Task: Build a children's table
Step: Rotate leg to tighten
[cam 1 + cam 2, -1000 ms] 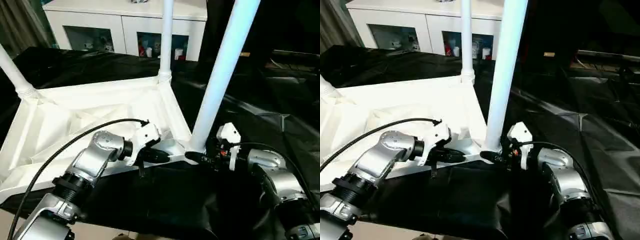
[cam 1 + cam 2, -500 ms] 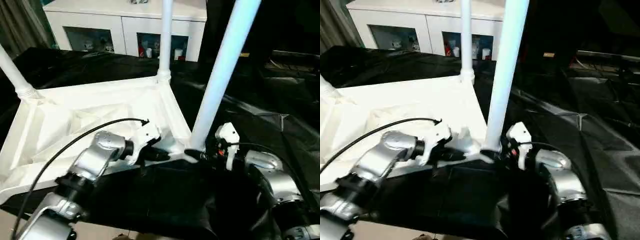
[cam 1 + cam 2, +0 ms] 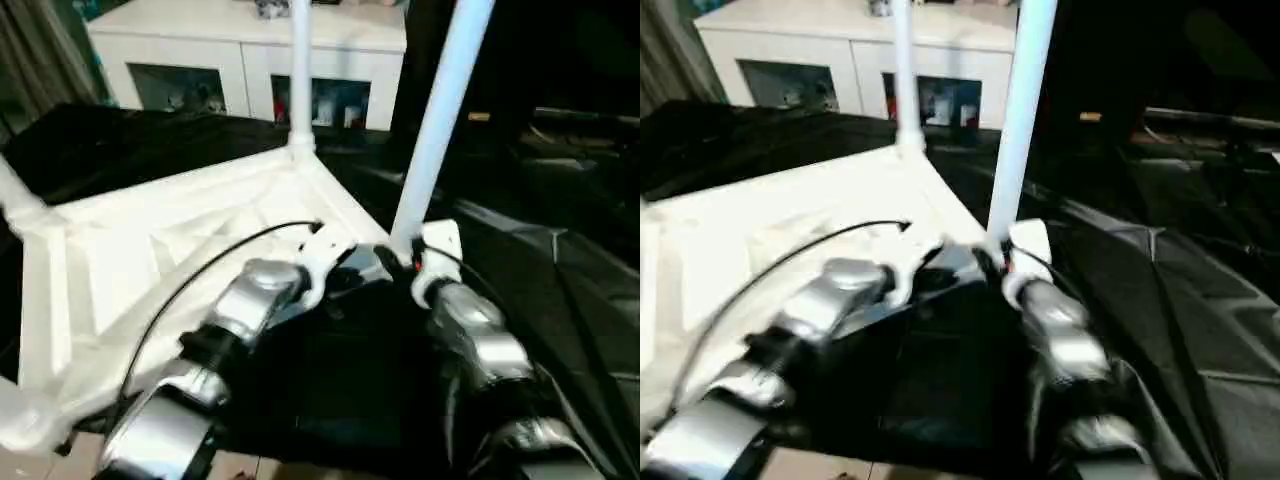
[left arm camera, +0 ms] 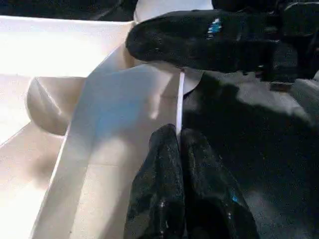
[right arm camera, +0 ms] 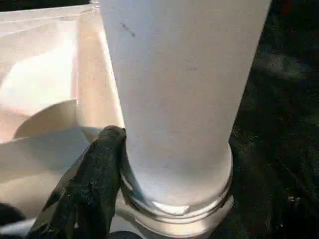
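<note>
One tabletop [image 3: 150, 250]; four legs [image 3: 440, 110]; one cabinet [image 3: 240, 60]; two arms [image 3: 250, 310].

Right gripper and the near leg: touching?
Touching. The right wrist view shows a black finger of the right gripper pressed against the near leg just above its collar, no gap.

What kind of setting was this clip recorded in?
Probably an indoor room staged as a work area: a white glass-door cabinet with small items inside, a curtain beside it, and black sheeting spread under the upturned tabletop.
</note>
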